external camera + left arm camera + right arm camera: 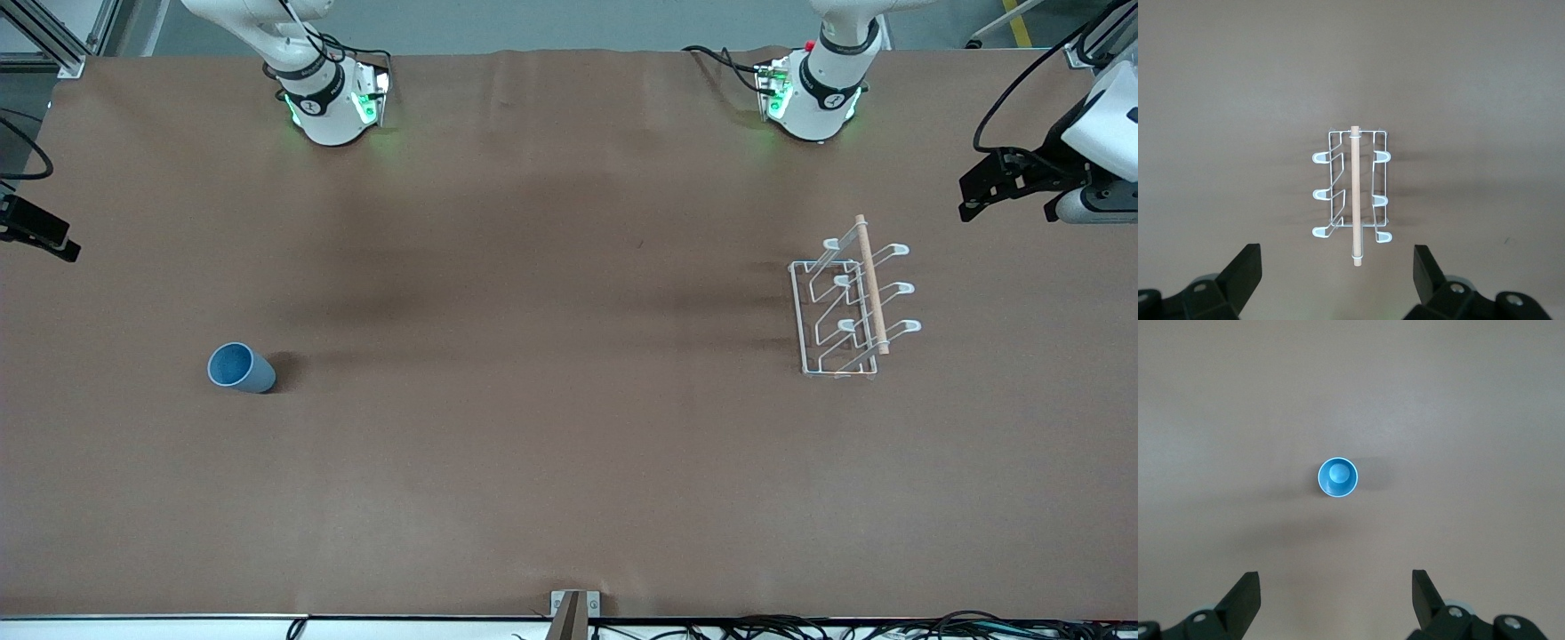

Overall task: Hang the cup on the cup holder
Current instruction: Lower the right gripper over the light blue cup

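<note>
Now: cup [240,368] upright on table [551,462], mouth up, toward right arm's end, nothing touching it. Seen straight down in right wrist view [1337,478], rim round, inside bare. Rack [849,298] standing on table toward left arm's end, well apart from cup; white wire base, six loop-tipped prongs in two rows, wooden rod [872,284] along top. Nothing hung on prongs. Cup a bit nearer front cam than rack.

Left gripper [978,191] up in air at table's edge, left arm's end, jaws wide apart, holding nothing; rack in full view between its fingers [1245,277] in wrist cam. Right gripper [40,236] at other edge, high over table, jaws likewise spread wide, empty; fingers [1241,600] framing bare table w/ cup farther off.
</note>
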Tool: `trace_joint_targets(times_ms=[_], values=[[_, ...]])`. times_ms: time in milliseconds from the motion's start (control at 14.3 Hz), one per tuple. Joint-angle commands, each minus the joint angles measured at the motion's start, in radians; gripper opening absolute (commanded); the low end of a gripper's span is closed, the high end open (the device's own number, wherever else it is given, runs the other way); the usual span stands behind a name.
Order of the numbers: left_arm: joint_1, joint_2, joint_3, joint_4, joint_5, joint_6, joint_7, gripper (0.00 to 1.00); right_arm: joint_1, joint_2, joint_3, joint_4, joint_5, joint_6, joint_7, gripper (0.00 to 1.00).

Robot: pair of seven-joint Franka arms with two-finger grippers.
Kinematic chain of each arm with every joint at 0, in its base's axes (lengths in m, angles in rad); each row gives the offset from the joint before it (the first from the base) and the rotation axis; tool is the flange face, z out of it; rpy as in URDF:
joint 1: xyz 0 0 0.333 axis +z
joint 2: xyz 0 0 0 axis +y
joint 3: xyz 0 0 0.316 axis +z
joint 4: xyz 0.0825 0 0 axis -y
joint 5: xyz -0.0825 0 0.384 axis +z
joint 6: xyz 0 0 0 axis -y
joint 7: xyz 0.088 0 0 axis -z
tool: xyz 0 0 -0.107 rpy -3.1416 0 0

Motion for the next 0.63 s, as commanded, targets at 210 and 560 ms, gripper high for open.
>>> trace_joint_targets(times_ms=[210, 560], values=[[0.004, -0.006, -0.003, 0.003, -0.008, -0.013, 0.004, 1.0, -0.009, 0.004, 0.006, 0.011, 0.006, -0.003, -0.01, 1.0], [0.009, 0.006, 0.0, 0.036, -0.019, -0.03, 0.006, 1.0, -0.009, 0.004, 0.006, 0.013, 0.006, -0.002, -0.003, 1.0]])
